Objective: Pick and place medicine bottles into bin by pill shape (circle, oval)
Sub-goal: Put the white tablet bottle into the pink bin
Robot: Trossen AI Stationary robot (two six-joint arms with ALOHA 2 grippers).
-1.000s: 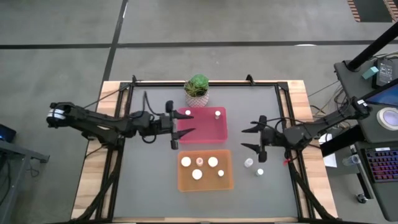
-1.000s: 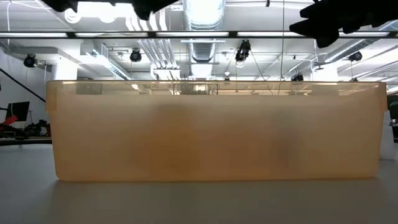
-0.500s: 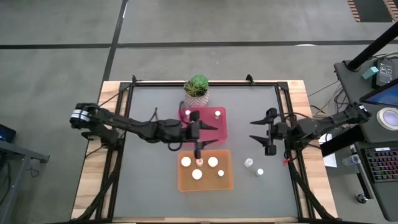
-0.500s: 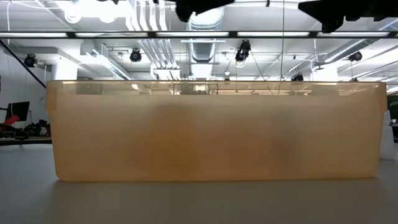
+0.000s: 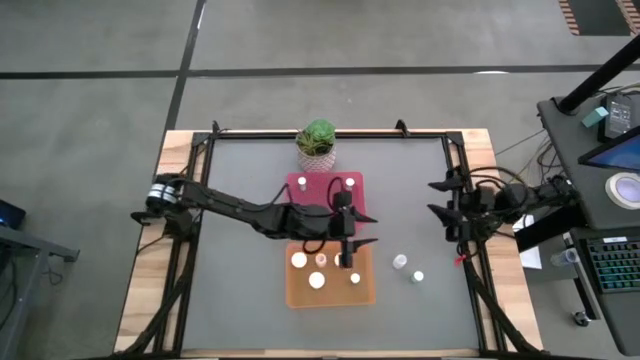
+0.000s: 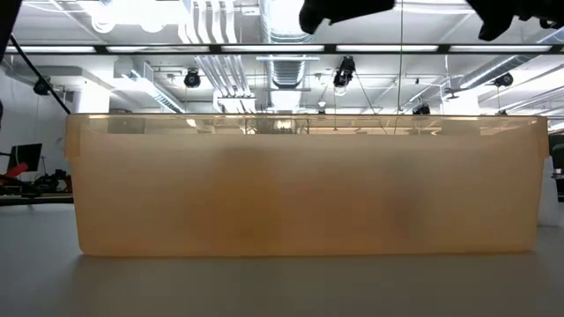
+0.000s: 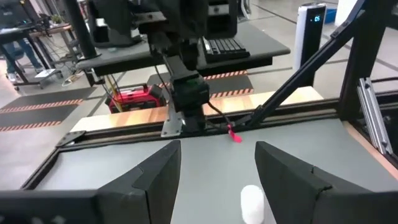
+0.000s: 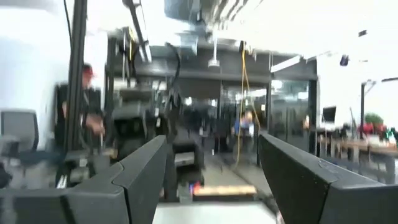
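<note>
From above, five medicine bottles [image 5: 317, 281] sit in the orange bin [image 5: 366, 295], two in the pink bin [image 5: 312, 184]; two loose bottles [image 5: 400, 262] remain on the table [image 5: 240, 290]. Left gripper [image 5: 360, 230] hovers over the orange bin, jaws spread and empty; right gripper [image 5: 441, 197] waits, jaws apart. Low view: the bin wall hides everything. Pill shapes are unreadable.

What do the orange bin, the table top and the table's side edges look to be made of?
The orange bin looks like translucent, slightly frosted plastic: ceiling lights glow dimly through its wall. The table top appears to be a matte dark grey mat or laminate, showing no glare. The side edges look like pale bare wood.
</note>
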